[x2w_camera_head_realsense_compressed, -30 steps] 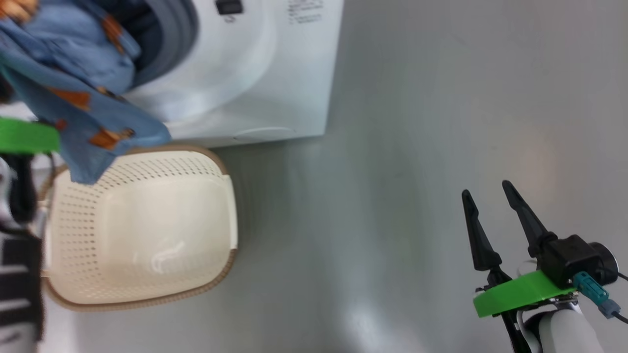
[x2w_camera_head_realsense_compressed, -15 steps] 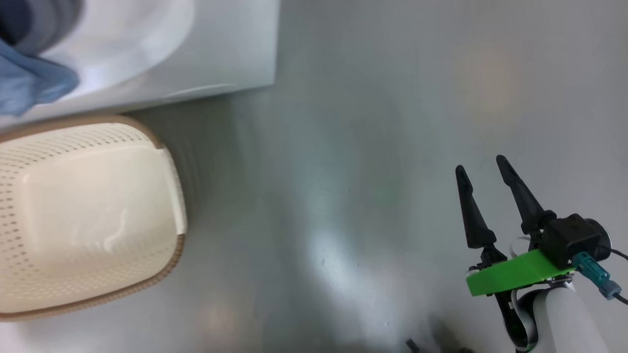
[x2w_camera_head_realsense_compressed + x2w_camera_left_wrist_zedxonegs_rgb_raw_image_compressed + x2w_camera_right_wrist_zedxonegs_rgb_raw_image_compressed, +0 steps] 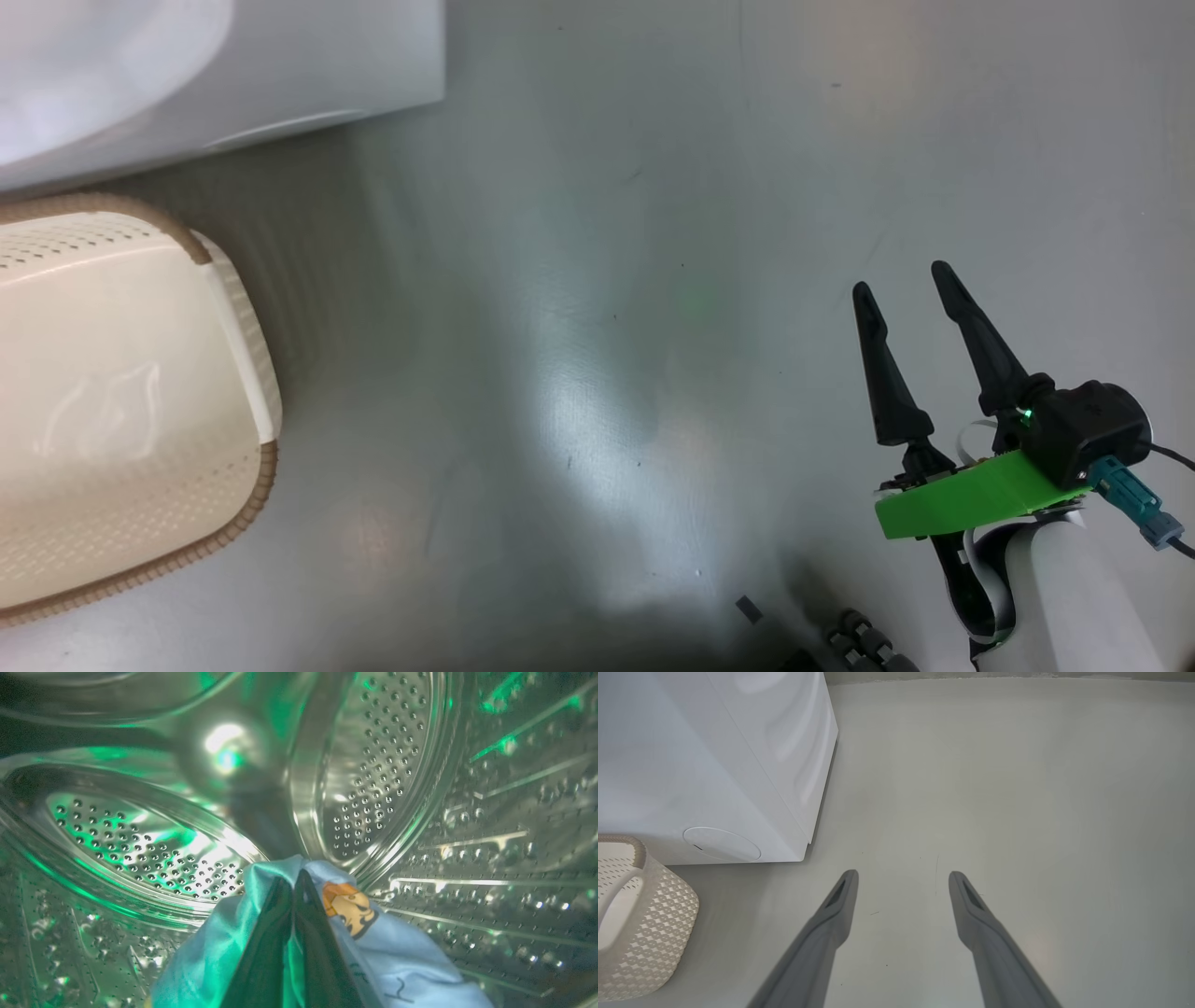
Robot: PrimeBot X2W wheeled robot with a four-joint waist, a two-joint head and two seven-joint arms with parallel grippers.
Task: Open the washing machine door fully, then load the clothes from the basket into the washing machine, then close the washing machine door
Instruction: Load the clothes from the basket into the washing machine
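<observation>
Two of the three jobs look done or nearly so, by my reckoning. The left fingers (image 3: 294, 896) are deep inside the steel drum (image 3: 387, 765) of the washing machine (image 3: 280, 65). They are pressed tight together on a piece of the clothes (image 3: 411, 961), light-blue cloth bunched around them close to the drum's perforated back wall. An arm could hardly reach in there unless the door stood open, so I take the first step as finished.

The basket (image 3: 233, 523) sits on the floor (image 3: 607, 280) just in front of the washing machine, close to its lower corner. What I can see of its inside is bare cream plastic, though part of it runs past the edge of the head view. This may well be the last piece, but I cannot be sure.

The right fingers (image 3: 883, 373) hang out to the side of the washing machine, well apart from it, over bare floor. They are spread wide and hold nothing.

By my guess, what is left is to let the cloth go in the drum, draw the arm out, check the basket and shut the door.

As for writing, I can read none. The white panel shows no brand, and the round cap (image 3: 721, 843) at the washing machine's lower corner is plain. The cloth carries an orange cartoon figure (image 3: 348, 907) and, lower down, a few thin dark strokes I cannot make out as letters.
</observation>
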